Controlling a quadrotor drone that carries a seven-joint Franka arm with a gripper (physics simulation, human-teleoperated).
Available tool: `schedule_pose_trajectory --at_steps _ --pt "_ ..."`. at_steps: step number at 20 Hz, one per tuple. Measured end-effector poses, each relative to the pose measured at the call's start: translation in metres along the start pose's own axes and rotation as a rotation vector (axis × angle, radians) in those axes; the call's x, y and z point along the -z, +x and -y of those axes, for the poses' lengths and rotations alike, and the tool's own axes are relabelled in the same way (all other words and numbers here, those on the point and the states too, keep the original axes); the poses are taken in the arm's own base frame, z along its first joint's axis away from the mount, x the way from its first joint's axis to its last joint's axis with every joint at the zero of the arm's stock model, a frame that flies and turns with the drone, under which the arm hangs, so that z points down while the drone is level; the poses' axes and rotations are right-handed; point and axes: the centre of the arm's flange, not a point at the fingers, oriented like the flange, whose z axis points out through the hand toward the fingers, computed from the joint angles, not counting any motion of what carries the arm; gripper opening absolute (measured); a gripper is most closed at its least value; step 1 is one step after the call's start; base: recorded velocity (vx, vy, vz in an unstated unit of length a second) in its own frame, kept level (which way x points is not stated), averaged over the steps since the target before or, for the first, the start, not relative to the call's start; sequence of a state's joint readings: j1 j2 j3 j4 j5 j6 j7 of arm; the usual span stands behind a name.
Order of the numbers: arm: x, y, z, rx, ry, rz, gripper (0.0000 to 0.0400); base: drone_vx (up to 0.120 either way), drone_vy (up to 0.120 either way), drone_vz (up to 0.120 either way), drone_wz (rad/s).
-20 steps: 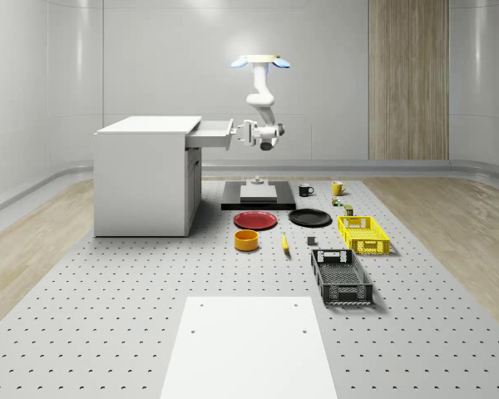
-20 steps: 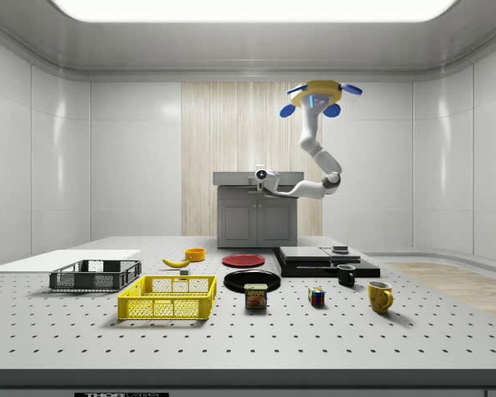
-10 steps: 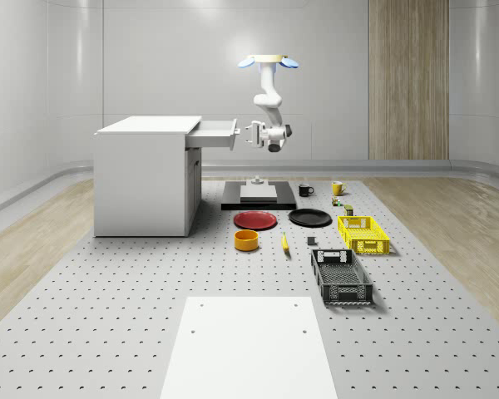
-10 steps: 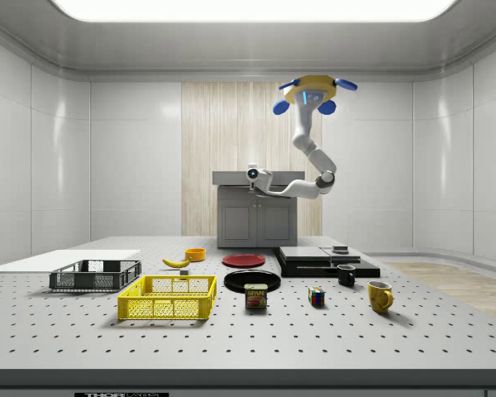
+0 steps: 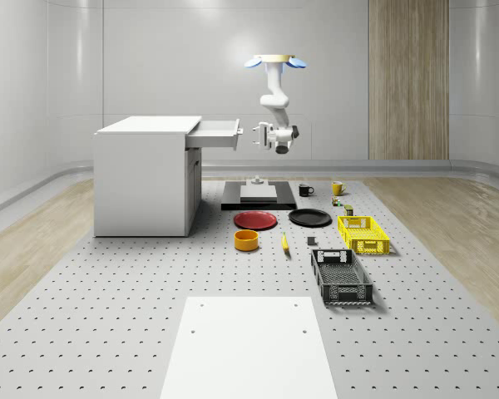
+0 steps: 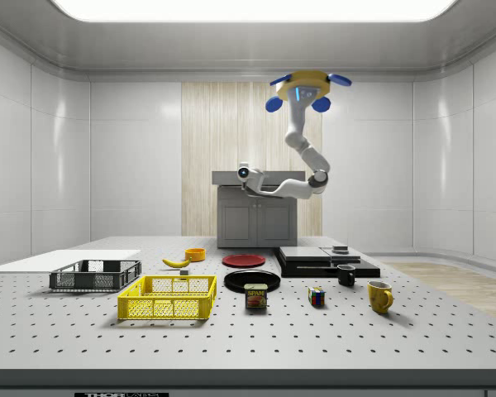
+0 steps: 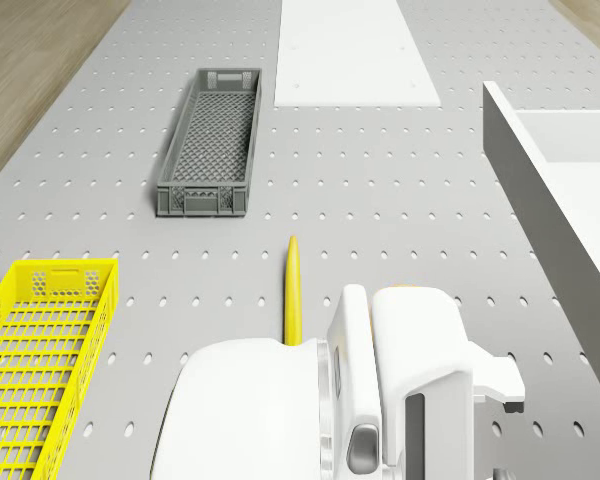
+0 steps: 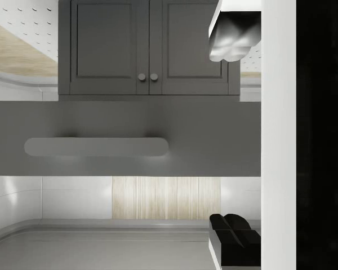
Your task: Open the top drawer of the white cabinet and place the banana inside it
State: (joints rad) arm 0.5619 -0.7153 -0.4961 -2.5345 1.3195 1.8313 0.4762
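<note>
The white cabinet (image 5: 141, 176) stands at the whole-scene view's left with its top drawer (image 5: 214, 133) pulled out. The drone (image 5: 276, 61) hovers above and just right of the drawer's front. My gripper (image 5: 255, 137) hangs a short way off that front, level with it, open and holding nothing. In the wrist view the drawer's handle (image 8: 96, 147) lies off to one side of my gripper (image 8: 234, 143), whose fingers (image 8: 232, 39) stand wide apart. The banana (image 5: 285, 243) lies on the table beside the orange bowl (image 5: 246, 240); the drone view has the banana (image 7: 293, 290) under the arm.
A red plate (image 5: 255, 220) and a black plate (image 5: 309, 218) lie ahead of the cabinet. A black platform (image 5: 258, 196) sits below the drone. A yellow crate (image 5: 363, 233), a grey crate (image 5: 341, 277), two mugs and a white sheet (image 5: 249, 345) occupy the table.
The drone and arm have shifted toward the whole-scene view's right. My gripper, close against the drawer front before, now stands a small gap off it. The drawer sits slightly further out.
</note>
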Motion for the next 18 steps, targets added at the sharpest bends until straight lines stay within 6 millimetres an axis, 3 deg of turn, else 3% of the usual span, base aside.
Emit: schedule_pose_trajectory --at_steps 5,18 --pt "0.0000 0.0000 0.0000 0.000 0.000 0.000 0.0400 0.120 0.000 0.000 0.000" --pt "0.0000 0.0000 0.0000 0.000 0.000 0.000 0.0400 0.120 0.105 0.000 0.000"
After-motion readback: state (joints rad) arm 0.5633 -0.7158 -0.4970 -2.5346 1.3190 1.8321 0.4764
